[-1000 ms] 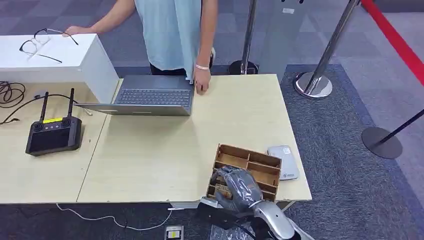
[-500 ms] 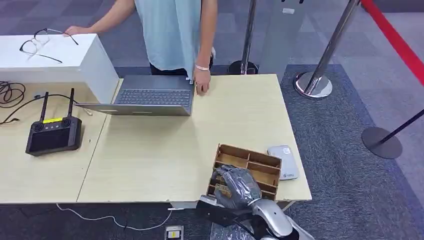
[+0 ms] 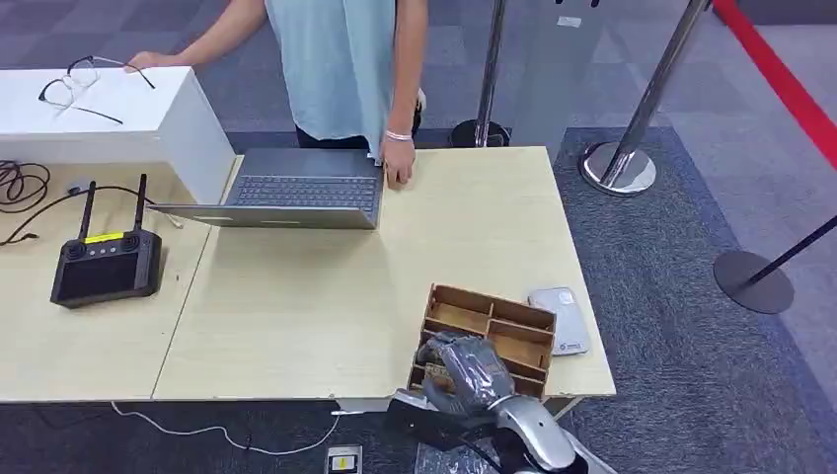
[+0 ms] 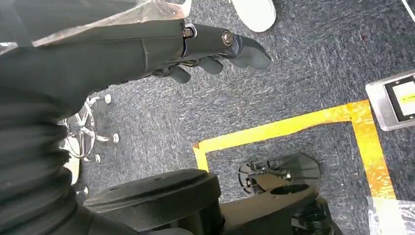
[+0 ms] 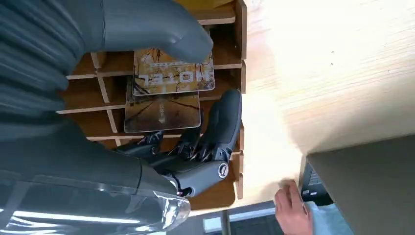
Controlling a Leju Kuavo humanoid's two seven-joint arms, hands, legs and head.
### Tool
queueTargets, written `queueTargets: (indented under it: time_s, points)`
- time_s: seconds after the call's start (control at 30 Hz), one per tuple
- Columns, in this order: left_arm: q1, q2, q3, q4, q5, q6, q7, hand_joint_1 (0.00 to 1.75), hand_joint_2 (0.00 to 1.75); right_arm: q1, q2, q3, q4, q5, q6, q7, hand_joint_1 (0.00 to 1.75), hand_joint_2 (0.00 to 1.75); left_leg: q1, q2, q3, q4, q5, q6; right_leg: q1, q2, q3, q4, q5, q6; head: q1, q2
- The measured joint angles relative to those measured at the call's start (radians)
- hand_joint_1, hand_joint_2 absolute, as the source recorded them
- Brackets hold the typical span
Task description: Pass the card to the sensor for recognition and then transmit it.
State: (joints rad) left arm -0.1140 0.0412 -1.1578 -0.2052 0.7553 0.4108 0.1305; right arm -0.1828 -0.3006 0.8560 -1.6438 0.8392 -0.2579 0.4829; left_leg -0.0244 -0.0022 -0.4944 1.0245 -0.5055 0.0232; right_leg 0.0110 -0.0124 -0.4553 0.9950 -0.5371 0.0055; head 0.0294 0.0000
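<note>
A wooden divided tray (image 3: 491, 301) stands near the table's front right edge, with a grey-white card sensor (image 3: 559, 319) lying just right of it. My right hand (image 3: 469, 370) hovers over the tray's near compartments. In the right wrist view the tray (image 5: 240, 29) holds two patterned cards, a "HOTEL" card (image 5: 173, 73) and one beside it (image 5: 161, 112). My right hand (image 5: 161, 166) has its thumb over the HOTEL card's edge and its dark fingers (image 5: 222, 122) spread past the second card; no firm grip shows. My left hand (image 4: 195, 44) hangs over the carpet, holding nothing.
A person stands at the table's far side with a hand (image 3: 397, 168) beside an open laptop (image 3: 296, 190). A black remote controller (image 3: 106, 265) lies on the left table. A white box with glasses (image 3: 89, 84) sits far left; stanchion posts (image 3: 619, 166) stand at right.
My right hand has sunk slightly straight down. The person, laptop and sensor have stayed put.
</note>
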Motion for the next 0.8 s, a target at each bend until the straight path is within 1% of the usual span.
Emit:
queueTargets:
  time_s: [0.17,0.2,0.4,0.8]
  points:
    - [0.000,0.000,0.000,0.000,0.000,0.000,-0.007,0.00,1.75,0.001,-0.002,0.000,0.011,0.031,-0.006,0.011,0.87,1.75,0.000,0.000,0.000,0.000,0.000,0.000,0.000,0.000,0.000,0.000,0.000,0.000,0.000,0.000]
    - [0.000,0.000,0.000,0.000,0.000,0.000,-0.007,0.00,1.75,0.001,-0.003,-0.001,0.012,0.032,-0.006,0.012,0.86,1.75,0.000,0.000,0.000,0.000,0.000,0.000,0.000,0.000,0.000,0.000,0.000,0.000,0.000,0.000]
    - [0.000,0.000,0.000,0.000,0.000,-0.001,-0.007,0.00,1.75,0.002,-0.008,-0.004,0.011,0.031,-0.010,0.017,0.89,1.75,0.000,0.000,0.000,0.000,0.000,0.000,0.000,0.000,0.000,0.000,0.000,0.000,0.000,0.000]
    - [0.000,0.000,0.000,0.000,0.000,-0.004,-0.010,0.00,1.75,0.002,-0.018,-0.034,-0.011,0.032,-0.010,0.030,0.87,1.75,0.000,0.000,0.000,0.000,0.000,0.000,0.000,0.000,0.000,0.000,0.000,0.000,0.000,0.000]
